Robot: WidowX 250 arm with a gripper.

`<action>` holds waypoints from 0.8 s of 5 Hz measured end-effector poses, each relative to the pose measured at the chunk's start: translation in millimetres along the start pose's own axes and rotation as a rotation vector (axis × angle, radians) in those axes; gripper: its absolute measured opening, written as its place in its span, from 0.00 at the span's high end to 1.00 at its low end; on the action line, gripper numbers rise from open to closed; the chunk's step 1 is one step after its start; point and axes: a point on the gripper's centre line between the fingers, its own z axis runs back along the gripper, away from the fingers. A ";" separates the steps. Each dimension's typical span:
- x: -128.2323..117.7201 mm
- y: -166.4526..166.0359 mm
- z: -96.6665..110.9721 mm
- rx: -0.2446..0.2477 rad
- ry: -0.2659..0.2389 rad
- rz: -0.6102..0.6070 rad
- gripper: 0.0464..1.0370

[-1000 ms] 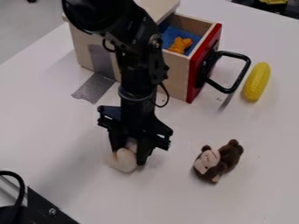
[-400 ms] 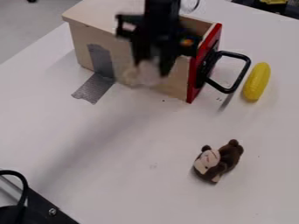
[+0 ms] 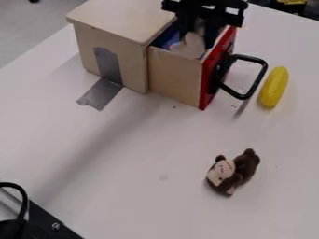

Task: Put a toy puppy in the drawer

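Landmark: the wooden box (image 3: pixel 134 58) is standing on the white table (image 3: pixel 134 200), near its far edge.
Drawer: the drawer (image 3: pixel 174 77) is sticking out of the box's right end, its top lying open; its red front (image 3: pixel 205 93) is facing away from the box, and a black handle (image 3: pixel 258 82) is jutting outward from it.
Drawer inside: a blue surface (image 3: pixel 167 38) is showing beside the box's lid edge.
Gripper: the gripper (image 3: pixel 201 38) is hanging over the drawer just beside the box, clasping the puppy between its two fingers.
Puppy: the pale toy puppy (image 3: pixel 190 46) is sitting in the grasp at the drawer's open top, to the right of the box; whether it is touching the inside, I cannot tell.
Tape: a grey strip (image 3: pixel 101 94) is running down the box's near side and onto the table.
Yellow toy: a yellow oblong toy (image 3: pixel 274 87) is lying beyond the handle, to the right of the box.
Monkey: a brown plush monkey (image 3: pixel 233 172) is lying well apart from the box, below and to its right.
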 end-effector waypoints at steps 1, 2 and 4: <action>11.5 10.5 -14.9 0.007 0.008 0.026 0.64; 17.7 22.4 -21.2 0.012 0.015 0.044 0.57; 39.8 14.0 -2.9 0.003 -0.001 0.029 0.04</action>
